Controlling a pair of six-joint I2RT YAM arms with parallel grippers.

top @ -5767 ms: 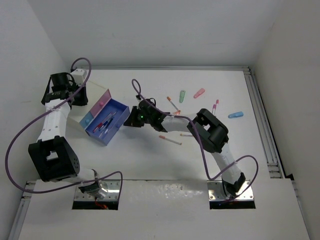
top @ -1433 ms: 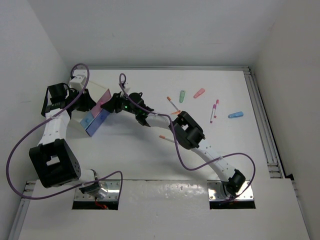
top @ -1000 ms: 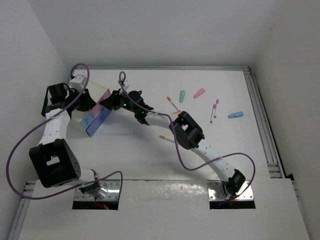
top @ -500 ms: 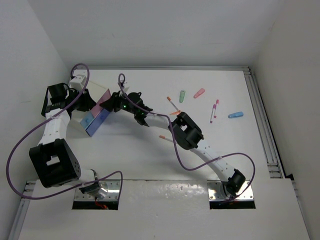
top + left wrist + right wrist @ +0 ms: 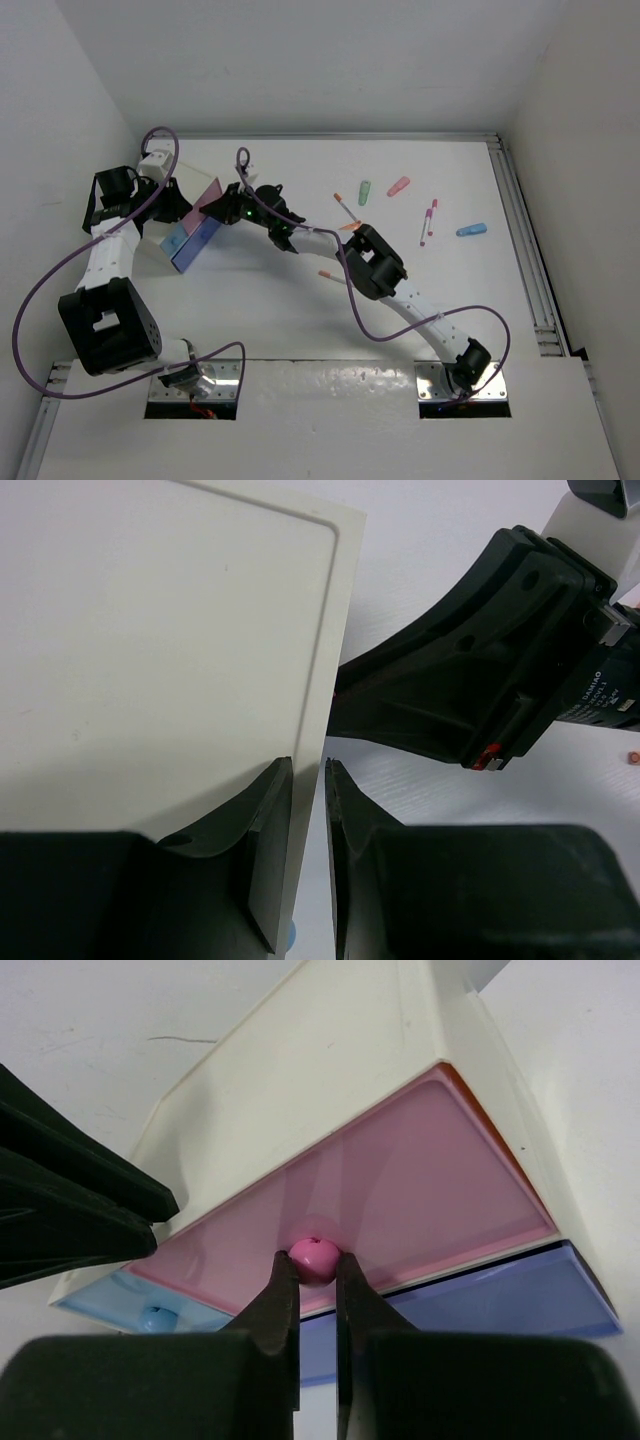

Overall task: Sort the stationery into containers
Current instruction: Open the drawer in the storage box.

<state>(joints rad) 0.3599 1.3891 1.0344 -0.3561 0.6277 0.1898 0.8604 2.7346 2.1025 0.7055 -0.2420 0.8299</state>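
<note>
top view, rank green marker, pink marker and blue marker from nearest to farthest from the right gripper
From the right gripper:
1. green marker, far middle of the table
2. pink marker, just right of the green one
3. blue marker, farthest right

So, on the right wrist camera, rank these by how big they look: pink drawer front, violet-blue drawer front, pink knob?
1. pink drawer front
2. violet-blue drawer front, only a strip showing
3. pink knob

Overhead looks down; wrist views close, share drawer unit (image 5: 300, 1070)
</note>
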